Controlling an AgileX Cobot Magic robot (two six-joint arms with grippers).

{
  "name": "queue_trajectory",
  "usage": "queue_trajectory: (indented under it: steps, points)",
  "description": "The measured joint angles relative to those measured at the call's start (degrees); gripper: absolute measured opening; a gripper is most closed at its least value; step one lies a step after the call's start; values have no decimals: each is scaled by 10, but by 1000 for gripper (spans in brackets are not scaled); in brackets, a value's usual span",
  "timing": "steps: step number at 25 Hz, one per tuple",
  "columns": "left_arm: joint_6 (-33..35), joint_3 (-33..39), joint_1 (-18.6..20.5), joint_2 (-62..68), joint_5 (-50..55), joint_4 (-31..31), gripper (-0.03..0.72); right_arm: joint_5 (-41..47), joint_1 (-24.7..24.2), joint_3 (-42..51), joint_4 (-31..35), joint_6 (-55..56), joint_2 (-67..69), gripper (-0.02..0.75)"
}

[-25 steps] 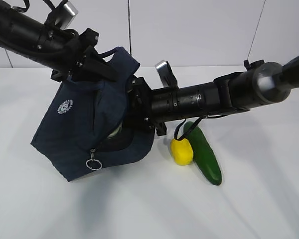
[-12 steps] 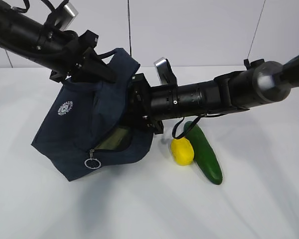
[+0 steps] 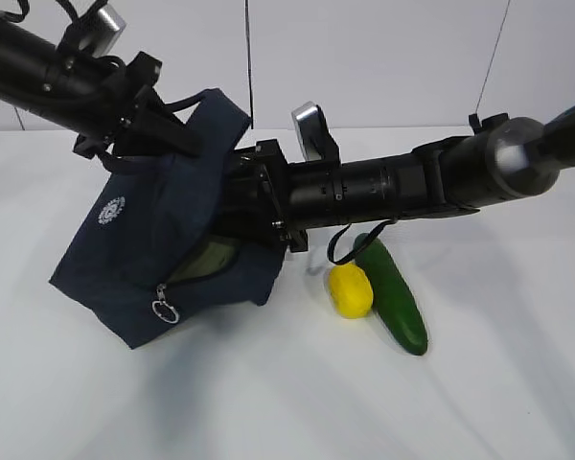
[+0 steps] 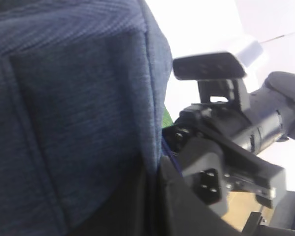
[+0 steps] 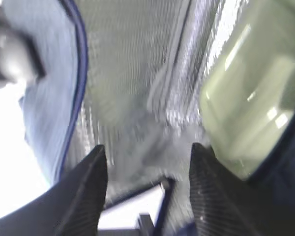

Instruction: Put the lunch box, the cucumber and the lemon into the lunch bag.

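Observation:
The navy lunch bag (image 3: 163, 240) hangs tilted, its mouth facing right. My left gripper (image 3: 153, 120) is shut on the fabric at the bag's top; in the left wrist view the bag (image 4: 64, 108) fills the left half of the frame beside my dark right gripper. My right gripper (image 5: 148, 146) is open inside the silver-lined bag, its tips hidden in the exterior view. The pale green lunch box (image 5: 250, 98) lies in the bag to the right of the jaws, free of them, and shows through the opening (image 3: 206, 261). The lemon (image 3: 350, 290) and cucumber (image 3: 395, 297) lie side by side on the table.
The silver ring pull (image 3: 164, 309) dangles at the bag's lower front corner. A black cable loop (image 3: 343, 251) hangs from the right arm just above the lemon. The white table (image 3: 268, 402) stretches in front, with a white wall behind.
The bag and left arm have shifted left. The right arm has barely moved. The lemon and cucumber have not moved.

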Motion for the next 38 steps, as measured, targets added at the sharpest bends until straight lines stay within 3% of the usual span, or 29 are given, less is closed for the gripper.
queue_trajectory:
  steps: [9, 15, 23, 32, 38]
  points:
    - [-15, -2, 49, 0, 44, 15, -6, 14, 0, 0, -35, 7, -5, 403]
    - [-32, -2, 68, 0, 64, 53, -7, -2, 0, -31, -144, 64, -43, 403]
    - [-42, -2, 91, 0, 95, 64, -8, -3, 0, -83, -347, 205, -94, 403]
    - [-49, -3, 106, 0, 103, 96, -7, 16, 0, -118, -662, 402, -164, 403]
    - [-59, -3, 106, 0, 104, 115, -7, 51, 0, -118, -837, 519, -183, 403]
